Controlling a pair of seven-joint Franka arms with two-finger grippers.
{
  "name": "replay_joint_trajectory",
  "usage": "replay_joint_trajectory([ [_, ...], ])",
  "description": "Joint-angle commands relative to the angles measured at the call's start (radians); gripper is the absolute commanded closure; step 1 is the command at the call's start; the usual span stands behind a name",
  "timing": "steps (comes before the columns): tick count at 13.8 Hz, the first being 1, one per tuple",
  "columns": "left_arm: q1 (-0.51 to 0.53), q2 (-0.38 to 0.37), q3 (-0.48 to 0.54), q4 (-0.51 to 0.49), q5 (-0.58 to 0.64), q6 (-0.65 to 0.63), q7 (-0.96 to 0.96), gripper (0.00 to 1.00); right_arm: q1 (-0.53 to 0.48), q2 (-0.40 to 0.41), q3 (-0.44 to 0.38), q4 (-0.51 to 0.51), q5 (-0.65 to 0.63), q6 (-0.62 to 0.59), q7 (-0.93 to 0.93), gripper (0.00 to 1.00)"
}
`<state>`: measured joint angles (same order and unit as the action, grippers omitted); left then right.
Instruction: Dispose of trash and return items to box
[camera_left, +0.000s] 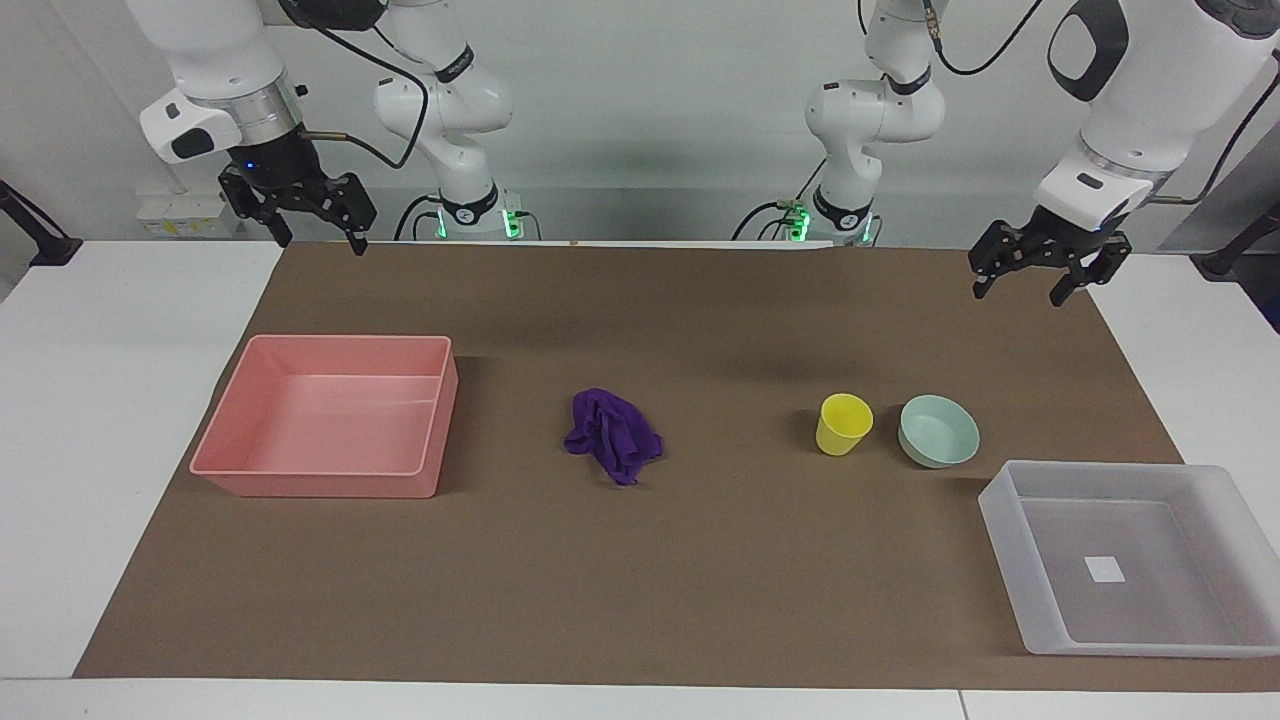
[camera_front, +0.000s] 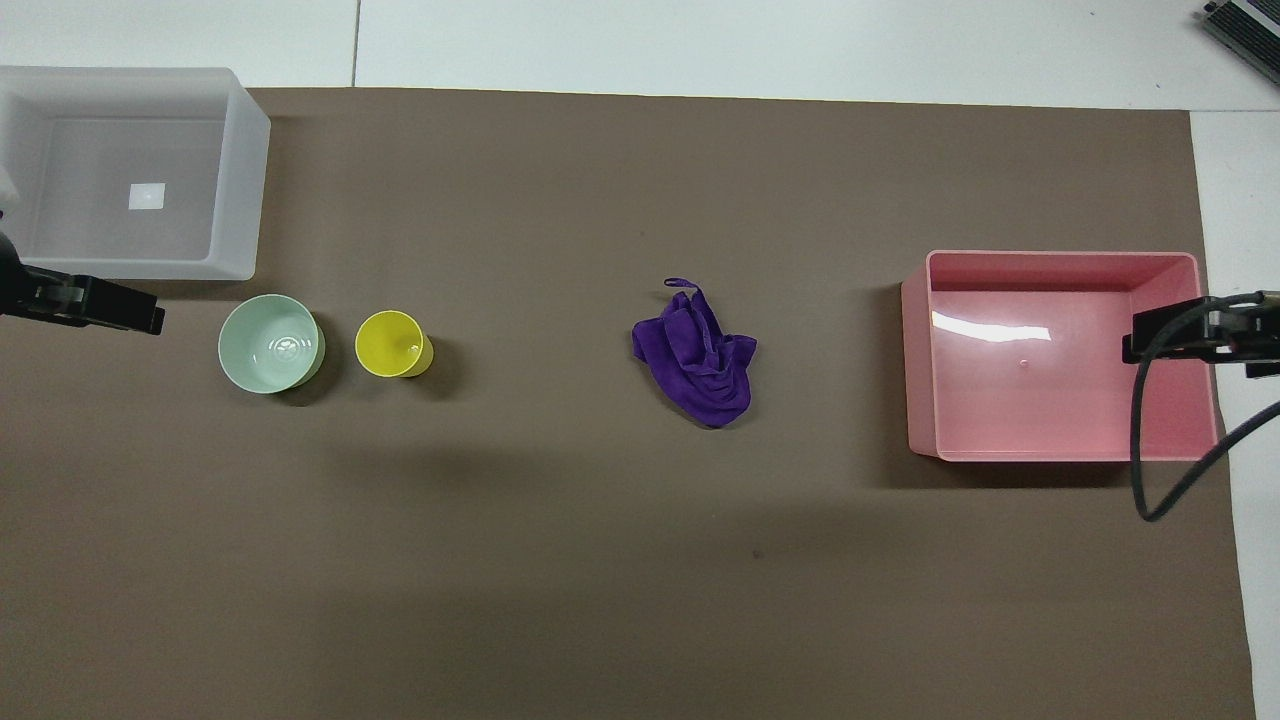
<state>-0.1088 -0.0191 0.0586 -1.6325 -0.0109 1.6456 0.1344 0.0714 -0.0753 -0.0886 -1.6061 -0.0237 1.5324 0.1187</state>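
A: While both arms wait raised at the robots' end of the counter (camera_left: 120, 420), where does each task object lie relative to the fingers?

B: The purple cloth (camera_left: 612, 435) lies crumpled at mid-mat, well apart from both grippers. The left gripper (camera_left: 1030, 277) hangs with fingers spread and holding nothing over the mat's edge at the left arm's end; the right gripper (camera_left: 318, 225) hangs likewise, fingers spread and holding nothing, over the mat's edge at the right arm's end.

A: And the cup and bowl?

B: The yellow cup (camera_left: 843, 423) stands upright just beside the mint-green bowl (camera_left: 938, 431), apart from it. The bowl is the one closer to the left arm's end. Both sit well below the left gripper's fingers.

A: What surrounds them?

B: The translucent tray (camera_left: 1008, 520), with a white label (camera_left: 1104, 569) on its bottom, lies near the bowl, farther from the robots. The pink bin (camera_left: 330, 485) rests toward the right arm's end, well apart from the cloth. Bare brown mat (camera_left: 640, 590) separates cloth from bin, and cup from cloth.
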Motion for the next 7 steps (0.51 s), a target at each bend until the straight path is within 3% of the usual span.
replay_joint_trajectory([
  [1,0.009,-0.03,-0.003,-0.03,-0.001,-0.001,-0.001,0.0,-0.015,-0.011,0.017,-0.001,-0.009,-0.012,-0.01,0.0],
  [7,-0.003,-0.031,-0.005,-0.035,0.002,-0.009,-0.004,0.0,-0.015,-0.011,0.017,-0.001,0.001,-0.012,-0.013,0.0],
])
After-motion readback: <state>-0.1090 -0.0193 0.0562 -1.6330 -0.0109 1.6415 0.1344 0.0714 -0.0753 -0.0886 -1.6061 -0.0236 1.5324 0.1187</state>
